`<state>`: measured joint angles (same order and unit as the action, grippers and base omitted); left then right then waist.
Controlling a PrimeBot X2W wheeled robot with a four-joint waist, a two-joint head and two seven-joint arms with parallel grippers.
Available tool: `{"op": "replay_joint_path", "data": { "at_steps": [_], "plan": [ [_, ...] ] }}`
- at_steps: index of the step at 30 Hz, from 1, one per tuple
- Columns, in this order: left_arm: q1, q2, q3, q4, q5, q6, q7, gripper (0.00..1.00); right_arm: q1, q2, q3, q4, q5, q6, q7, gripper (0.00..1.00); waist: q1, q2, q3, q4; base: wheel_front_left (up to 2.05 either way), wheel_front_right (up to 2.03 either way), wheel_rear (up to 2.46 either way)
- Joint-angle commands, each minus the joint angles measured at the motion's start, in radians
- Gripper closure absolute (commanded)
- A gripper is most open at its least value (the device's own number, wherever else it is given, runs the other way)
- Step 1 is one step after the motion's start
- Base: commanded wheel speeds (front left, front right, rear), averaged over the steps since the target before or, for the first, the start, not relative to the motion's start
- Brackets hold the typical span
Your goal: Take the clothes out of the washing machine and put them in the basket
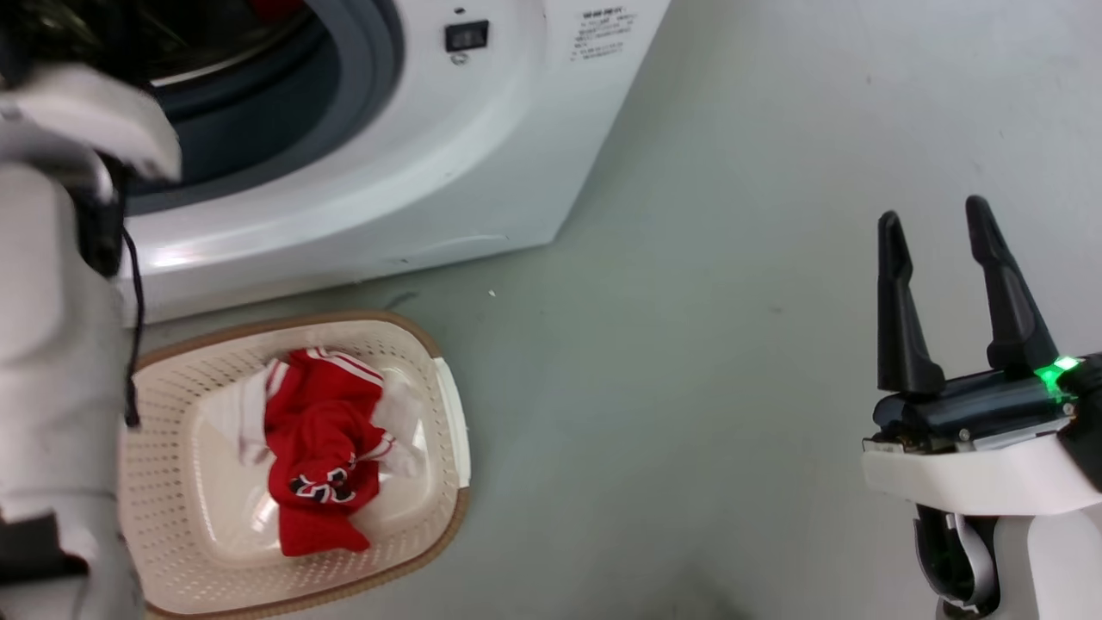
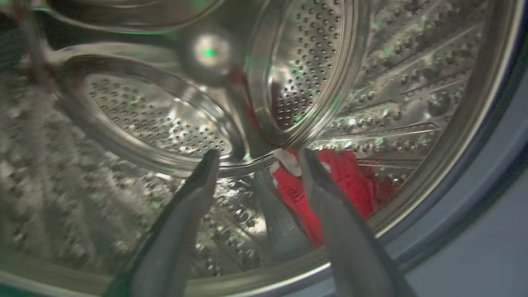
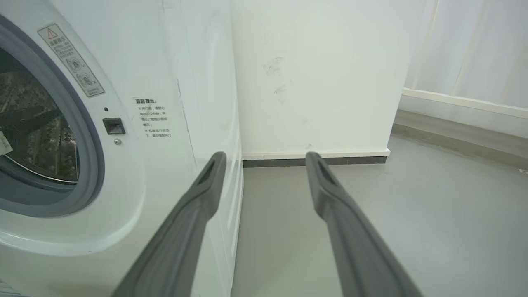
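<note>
Left tool point(image 2: 260, 153) spread wide, empty, inside the washing machine point(image 1: 448, 155) drum point(image 2: 165, 123), red garment point(image 2: 350, 185) just past its tips. Right tool point(image 1: 934, 211) wide, empty, off the washing machine's right side. Basket point(image 1: 159, 482) in front of it, red jersey point(image 1: 318, 456) inside.

Head view: washing machine point(image 1: 413, 172) cut off by top edge; porthole's left part hidden behind pale left forearm point(image 1: 43, 387), which also covers basket point(image 1: 362, 320) left rim; label point(image 1: 603, 30) print too small to read. Left wrist view blurred thruout; drum garment point(image 2: 354, 181) partly behind finger of left gripper point(image 2: 259, 153), shape can't tell; basket garment point(image 1: 318, 448) crumpled, dark numbers folded, unreadable.
</note>
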<state>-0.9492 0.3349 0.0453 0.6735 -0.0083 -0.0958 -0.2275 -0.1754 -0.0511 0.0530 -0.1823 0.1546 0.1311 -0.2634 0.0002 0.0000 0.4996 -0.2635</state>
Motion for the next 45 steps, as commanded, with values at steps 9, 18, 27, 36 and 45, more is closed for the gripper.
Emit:
{"op": "replay_joint_path", "data": {
  "at_steps": [9,18,27,36,45],
  "plan": [
    [-0.406,0.085,-0.097,0.175,0.032,-0.028,0.173,0.00,-0.081,0.002,-0.014,-0.034,0.079,-0.001,-0.002,0.00,-0.0002,0.0000,0.232,-0.107,0.00,0.00,0.00],
    [-0.677,0.085,-0.208,0.314,-0.017,-0.033,0.397,0.00,-0.119,0.002,-0.021,-0.054,0.125,-0.001,-0.002,0.00,-0.0002,0.0000,0.341,-0.129,0.00,0.00,0.00],
    [-0.831,0.074,-0.290,0.419,-0.105,-0.033,0.635,0.00,-0.127,0.002,-0.026,-0.068,0.143,-0.001,-0.002,0.00,-0.0002,0.0000,0.396,-0.135,0.00,0.00,0.00],
    [-0.916,0.066,-0.344,0.491,-0.126,-0.034,0.795,0.00,-0.144,0.002,-0.020,-0.081,0.159,-0.001,-0.002,0.00,-0.0002,0.0000,0.449,-0.144,0.00,0.00,0.00],
    [-0.938,0.076,-0.382,0.526,-0.106,-0.027,0.799,0.00,-0.153,0.002,-0.013,-0.081,0.179,-0.001,-0.002,0.00,-0.0002,0.0000,0.468,-0.158,0.00,0.00,0.00]
  ]
}}
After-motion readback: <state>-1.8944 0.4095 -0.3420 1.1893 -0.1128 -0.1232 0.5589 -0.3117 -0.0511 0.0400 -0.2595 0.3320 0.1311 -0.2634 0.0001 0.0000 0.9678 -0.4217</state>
